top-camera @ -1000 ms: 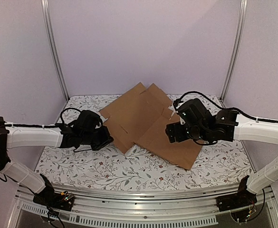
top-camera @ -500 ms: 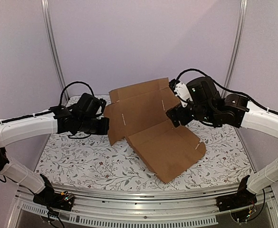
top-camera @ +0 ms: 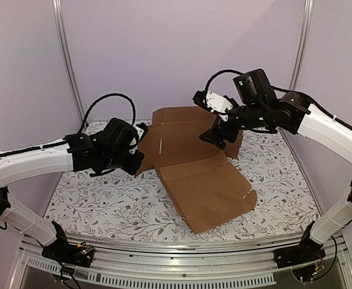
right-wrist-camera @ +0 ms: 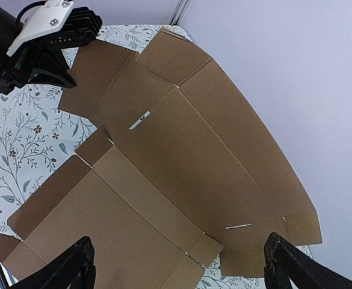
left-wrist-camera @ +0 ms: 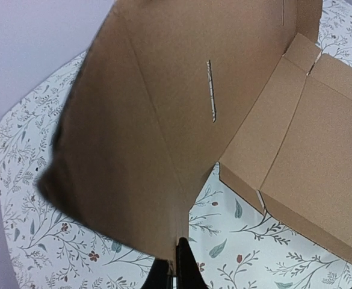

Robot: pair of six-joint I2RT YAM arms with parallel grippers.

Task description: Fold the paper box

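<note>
Blocking part of the upright far panel, the right gripper (top-camera: 219, 139) gapes empty; left gripper (left-wrist-camera: 176, 269), tips barely visible, pinches the left flap of the creased brown paper box (top-camera: 207, 188).

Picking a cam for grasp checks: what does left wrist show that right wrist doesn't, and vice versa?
Left wrist only: the left gripper shut on the paper box flap's edge, close up. Right wrist only: the right gripper with fingers spread wide and the left gripper from outside. Both: both slots and the floral table.
</note>
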